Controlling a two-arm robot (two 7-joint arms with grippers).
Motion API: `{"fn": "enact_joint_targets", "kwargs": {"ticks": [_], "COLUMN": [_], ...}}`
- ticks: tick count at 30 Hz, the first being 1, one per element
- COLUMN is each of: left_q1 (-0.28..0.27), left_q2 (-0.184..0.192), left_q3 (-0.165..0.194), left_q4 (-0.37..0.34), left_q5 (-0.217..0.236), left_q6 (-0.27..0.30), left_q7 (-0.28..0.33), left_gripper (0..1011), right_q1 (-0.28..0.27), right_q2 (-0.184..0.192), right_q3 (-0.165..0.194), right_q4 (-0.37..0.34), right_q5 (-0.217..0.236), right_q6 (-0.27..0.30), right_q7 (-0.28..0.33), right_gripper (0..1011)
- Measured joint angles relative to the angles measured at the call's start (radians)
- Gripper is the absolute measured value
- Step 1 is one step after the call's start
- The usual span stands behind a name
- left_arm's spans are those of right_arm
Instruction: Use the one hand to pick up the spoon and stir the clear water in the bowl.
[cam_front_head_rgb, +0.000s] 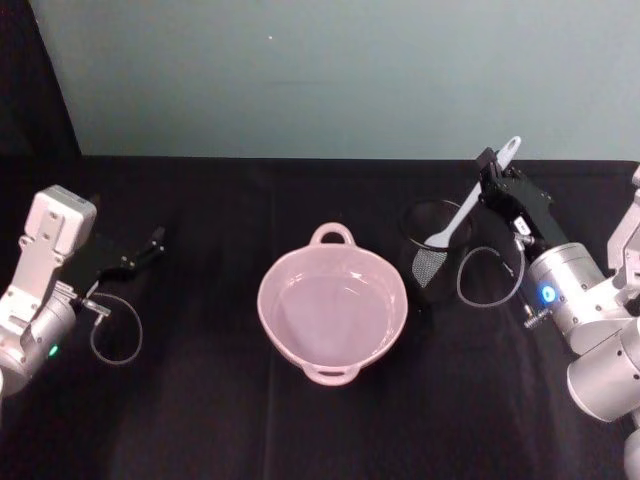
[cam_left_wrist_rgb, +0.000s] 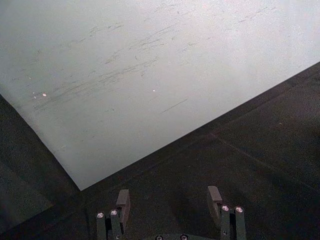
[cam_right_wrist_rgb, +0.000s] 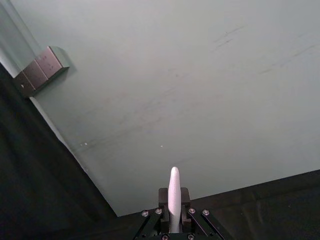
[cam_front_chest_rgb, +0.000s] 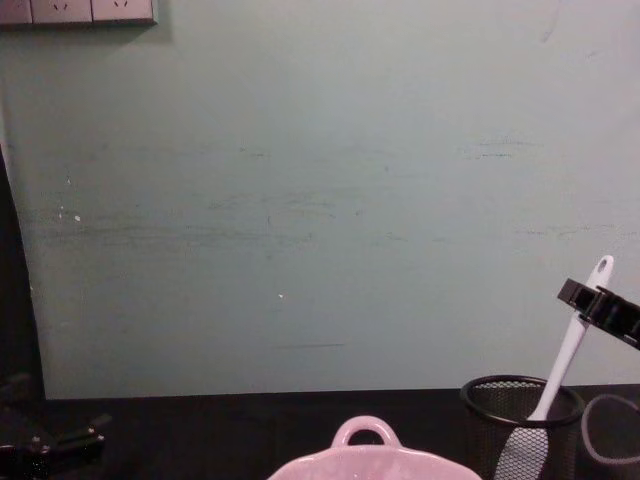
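The white spoon (cam_front_head_rgb: 470, 205) leans in a black wire-mesh cup (cam_front_head_rgb: 430, 268), blade down inside the cup and handle end up toward the back right. My right gripper (cam_front_head_rgb: 490, 176) is shut on the spoon's upper handle; the right wrist view has the handle tip (cam_right_wrist_rgb: 173, 195) sticking out between the closed fingers. From the chest view the spoon (cam_front_chest_rgb: 568, 355) rises from the cup (cam_front_chest_rgb: 500, 425) into the gripper (cam_front_chest_rgb: 592, 298). The pale pink bowl (cam_front_head_rgb: 266, 300) with clear water sits mid-table, left of the cup, its rim (cam_front_chest_rgb: 368, 462) low in the chest view. My left gripper (cam_front_head_rgb: 152, 245) rests open at the far left.
A black cloth covers the table, with a pale green wall behind. Grey cable loops (cam_front_head_rgb: 115, 330) hang from each wrist. Wall sockets (cam_front_chest_rgb: 75, 10) sit high on the left. Open cloth lies between the left gripper and the bowl.
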Motion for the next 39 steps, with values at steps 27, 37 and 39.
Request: {"fn": "enact_joint_targets", "kwargs": {"ticks": [27, 37, 39], "left_q1": [0.0, 0.0, 0.0], "left_q2": [0.0, 0.0, 0.0], "left_q3": [0.0, 0.0, 0.0], "left_q4": [0.0, 0.0, 0.0], "left_q5": [0.0, 0.0, 0.0], "left_q6": [0.0, 0.0, 0.0], "left_q7": [0.0, 0.0, 0.0], "left_gripper": [1011, 1011, 1011], "right_q1": [0.004, 0.004, 0.004], "right_q2": [0.003, 0.003, 0.003], "right_q3": [-0.004, -0.004, -0.004], "right_q4": [0.01, 0.01, 0.01], "right_q5": [0.006, 0.006, 0.006], "right_q6": [0.006, 0.005, 0.005], "right_q7": [-0.001, 0.0, 0.0], "right_gripper": [316, 606, 673]}}
